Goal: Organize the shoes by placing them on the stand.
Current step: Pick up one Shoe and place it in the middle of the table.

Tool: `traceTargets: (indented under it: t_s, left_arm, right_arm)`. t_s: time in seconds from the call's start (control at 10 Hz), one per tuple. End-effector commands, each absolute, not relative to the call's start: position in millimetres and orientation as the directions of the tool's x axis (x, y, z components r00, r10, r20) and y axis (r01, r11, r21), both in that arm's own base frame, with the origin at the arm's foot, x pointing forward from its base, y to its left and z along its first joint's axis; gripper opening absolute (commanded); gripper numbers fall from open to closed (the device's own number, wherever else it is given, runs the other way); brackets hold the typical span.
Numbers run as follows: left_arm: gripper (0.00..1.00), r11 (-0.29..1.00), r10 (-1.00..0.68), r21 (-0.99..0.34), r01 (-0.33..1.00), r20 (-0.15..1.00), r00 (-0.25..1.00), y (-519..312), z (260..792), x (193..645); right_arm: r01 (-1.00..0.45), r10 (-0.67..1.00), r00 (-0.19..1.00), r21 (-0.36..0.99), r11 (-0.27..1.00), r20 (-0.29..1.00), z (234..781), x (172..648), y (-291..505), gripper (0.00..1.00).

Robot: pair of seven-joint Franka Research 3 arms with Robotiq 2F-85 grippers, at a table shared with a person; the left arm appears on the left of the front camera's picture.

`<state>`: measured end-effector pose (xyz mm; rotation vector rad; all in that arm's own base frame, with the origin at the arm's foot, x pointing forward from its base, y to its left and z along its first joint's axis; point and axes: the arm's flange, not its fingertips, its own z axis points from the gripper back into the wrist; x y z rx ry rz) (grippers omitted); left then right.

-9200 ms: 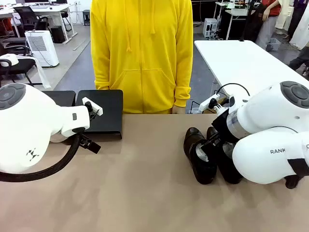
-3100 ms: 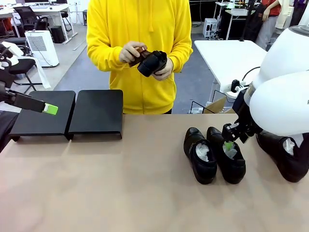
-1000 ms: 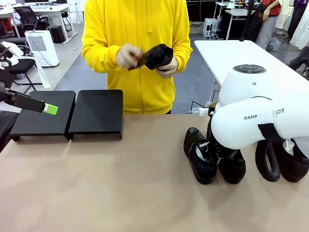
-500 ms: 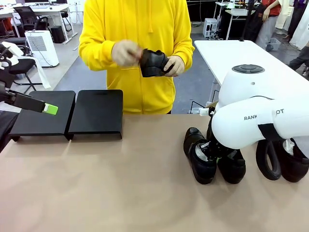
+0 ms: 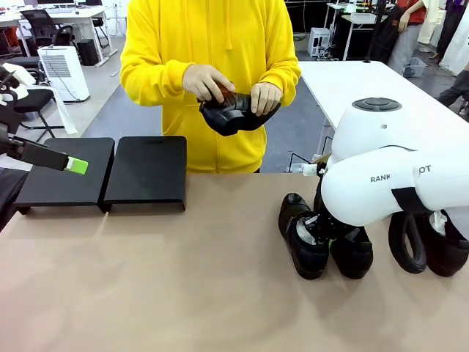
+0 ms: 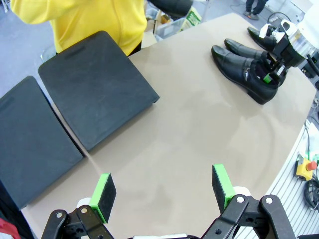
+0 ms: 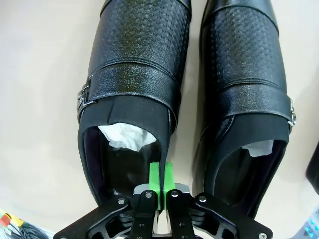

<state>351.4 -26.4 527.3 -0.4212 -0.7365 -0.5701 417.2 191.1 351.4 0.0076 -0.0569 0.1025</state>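
Right gripper (image 7: 161,175) is pinched closed on the inner collar wall of the gripped shoe (image 7: 132,74). The neighbouring shoe (image 7: 244,74) lies just beside it and parallel, white paper in both. The pair sits right of centre on the brown surface (image 5: 183,293), toes toward the far side. A third shoe (image 5: 445,253) is partly hidden behind the right arm. The fourth shoe (image 5: 233,114) is in the person's hands, off the surface. Left gripper (image 6: 163,191) has its jaws wide with nothing between, hovering near the stand (image 6: 94,89) at far left.
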Motion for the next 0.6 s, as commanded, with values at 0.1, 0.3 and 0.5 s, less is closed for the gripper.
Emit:
traceTargets:
  t_s: [0.1,0.3,0.5]
  left_arm:
    - [1.0,0.758,-0.34,-0.161,0.633,0.73,0.593,-24.4,526.5,352.5]
    - [1.0,0.758,-0.34,-0.161,0.633,0.73,0.593,-24.4,526.5,352.5]
    - [1.0,0.758,-0.34,-0.161,0.633,0.73,0.593,-24.4,526.5,352.5]
  right_arm:
    - [-0.082,0.081,0.992,0.006,0.997,0.099,369.3,395.4,205.8,0.0]
    - [-0.027,0.021,0.986,0.035,0.999,0.167,396.3,350.2,238.8,0.0]
    - [-0.085,0.068,0.984,0.096,0.992,0.166,394.7,317.8,281.0,0.0]
